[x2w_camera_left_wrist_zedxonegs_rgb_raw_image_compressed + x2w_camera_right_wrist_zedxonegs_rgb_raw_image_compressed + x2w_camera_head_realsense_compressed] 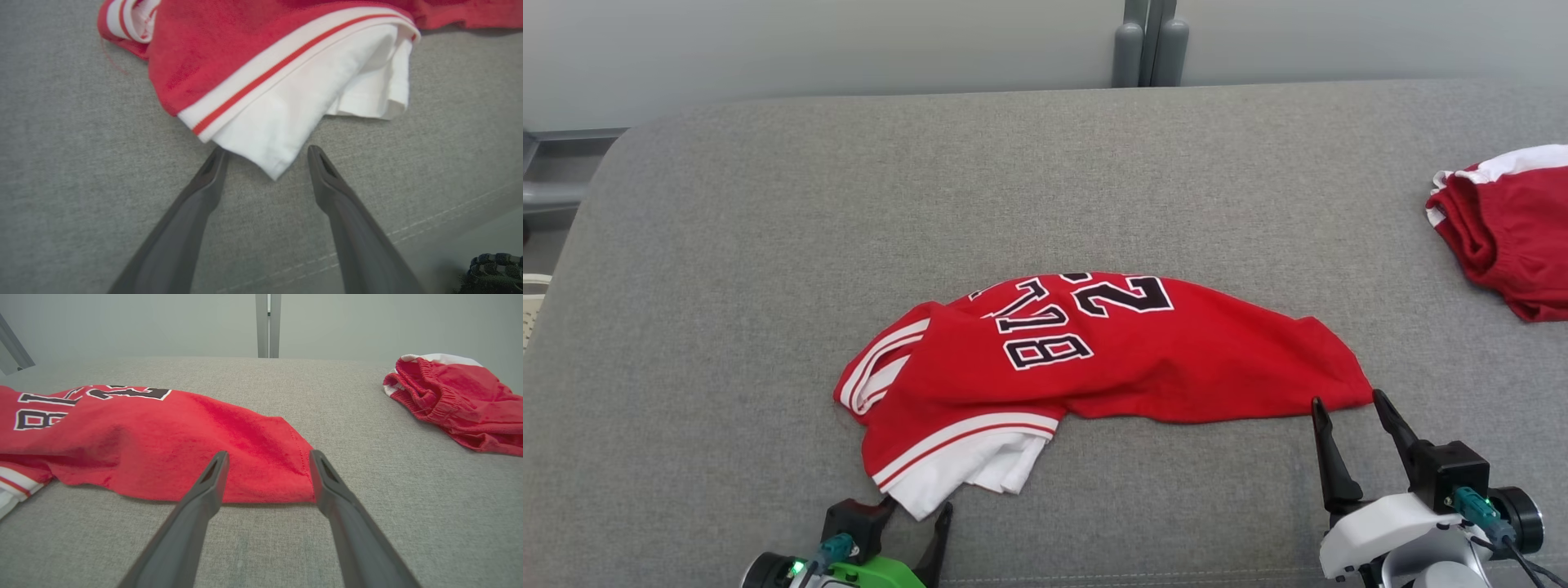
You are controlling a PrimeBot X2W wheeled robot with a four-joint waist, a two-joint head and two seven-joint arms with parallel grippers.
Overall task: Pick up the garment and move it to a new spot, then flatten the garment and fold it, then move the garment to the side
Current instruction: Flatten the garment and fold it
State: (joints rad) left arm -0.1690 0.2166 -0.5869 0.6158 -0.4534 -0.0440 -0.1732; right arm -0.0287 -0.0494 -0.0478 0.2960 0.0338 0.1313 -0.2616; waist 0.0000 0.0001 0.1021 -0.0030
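1. Location of work item: the garment (1111, 359), a red jersey with black numerals and white trim, lies crumpled and folded over itself near the front middle of the grey cushioned surface (1045, 180). It is not flat.
2. Left gripper (916, 510): fingers spread wide, holding nothing. In the left wrist view the garment's white corner (273, 163) lies between the two fingers, its tip past the fingertips, and the left fingertip is at the cloth's edge.
3. Right gripper (1346, 400): fingers spread wide, holding nothing. In the right wrist view the tips straddle the red hem corner (286, 473) at the garment's right end, some way above the surface.
4. Step in hand, as judged: taking hold of both ends so the garment can be lifted or drawn out flat. Neither hold is made yet.
5. Recommended practice, left side: advance slightly so more than the bare tip sits between the fingers. The white cloth appears to lie in several layers; closing on all of them would keep the fold in.
6. Recommended practice, right side: press the lower finger into the cushion to get under the hem, then close squarely on the stitched edge.
7. Both grips ought to close before either arm pulls, or the cloth may drag.
8. Nearby hazard: red shorts (1507, 237) lie well apart at the far right; keep the spread clear of them.
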